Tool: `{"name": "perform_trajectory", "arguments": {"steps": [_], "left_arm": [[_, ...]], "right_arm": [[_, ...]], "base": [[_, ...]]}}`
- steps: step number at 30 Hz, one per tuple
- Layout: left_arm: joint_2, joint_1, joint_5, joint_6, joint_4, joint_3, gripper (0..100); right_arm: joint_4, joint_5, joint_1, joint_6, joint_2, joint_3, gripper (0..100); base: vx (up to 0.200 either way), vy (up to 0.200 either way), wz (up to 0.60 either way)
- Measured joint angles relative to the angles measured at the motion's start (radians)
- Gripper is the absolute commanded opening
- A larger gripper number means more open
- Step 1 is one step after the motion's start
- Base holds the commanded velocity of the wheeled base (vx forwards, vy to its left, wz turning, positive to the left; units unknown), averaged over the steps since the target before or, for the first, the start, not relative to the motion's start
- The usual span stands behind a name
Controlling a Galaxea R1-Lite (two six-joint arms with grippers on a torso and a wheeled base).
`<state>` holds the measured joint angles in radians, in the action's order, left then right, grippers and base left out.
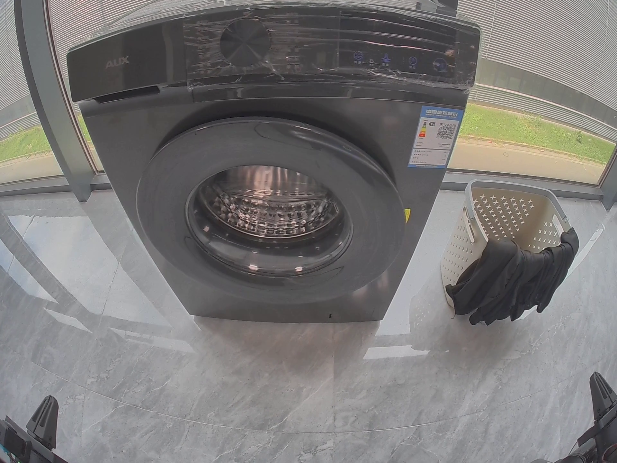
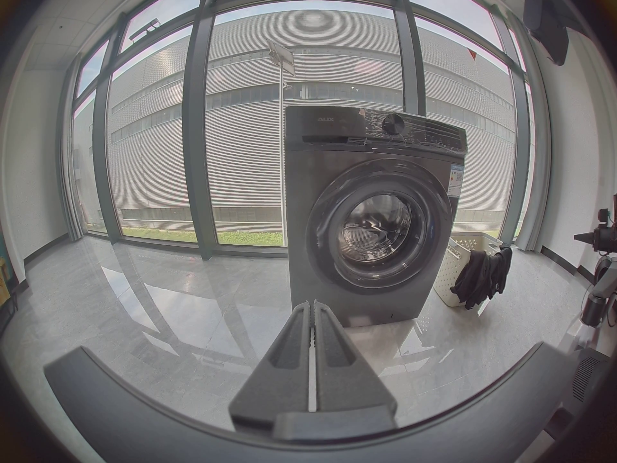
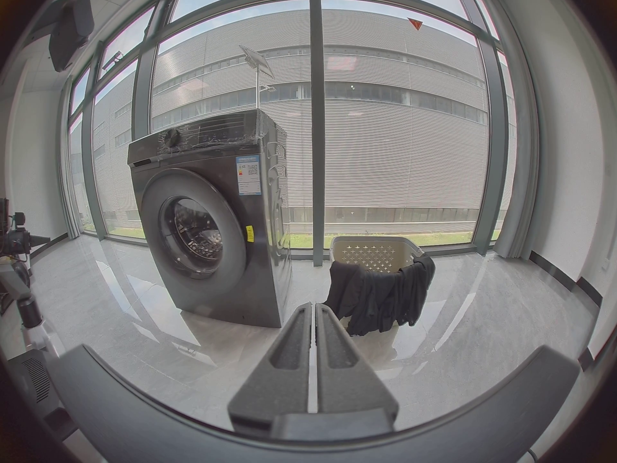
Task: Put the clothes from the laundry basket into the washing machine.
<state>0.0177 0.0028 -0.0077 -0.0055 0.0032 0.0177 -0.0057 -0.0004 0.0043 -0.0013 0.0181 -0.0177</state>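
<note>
My left gripper (image 2: 313, 308), fingers pressed together, points toward the washing machine (image 2: 379, 226), well apart from it. Dark clothes (image 2: 482, 276) drape over the laundry basket (image 2: 451, 266) just beside the machine.

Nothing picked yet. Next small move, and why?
Probably open the right gripper and reach toward the dark garment draped over the rim of the laundry basket. Its jaws are closed and empty, the basket stands on the robot's right beside the washing machine, and the hanging cloth offers an easy hold. The door looks shut, so that comes soon too.
</note>
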Motion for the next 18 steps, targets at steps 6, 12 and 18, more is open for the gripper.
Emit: {"name": "perform_trajectory", "arguments": {"steps": [6, 12, 18], "left_arm": [[0.0, 0.001, 0.0, 0.0, 0.0, 0.0, 0], [0.0, 0.001, 0.0, 0.001, 0.0, 0.0, 0], [0.0, 0.001, 0.0, 0.0, 0.0, 0.0, 0]], "right_arm": [[0.0, 0.0, -0.001, 0.0, 0.0, 0.0, 0], [0.0, 0.0, 0.0, 0.0, 0.0, 0.0, 0], [0.0, -0.001, -0.001, 0.0, 0.0, 0.0, 0]], "base": [[0.0, -0.2, 0.0], [0.0, -0.2, 0.0], [0.0, -0.2, 0.0]]}}
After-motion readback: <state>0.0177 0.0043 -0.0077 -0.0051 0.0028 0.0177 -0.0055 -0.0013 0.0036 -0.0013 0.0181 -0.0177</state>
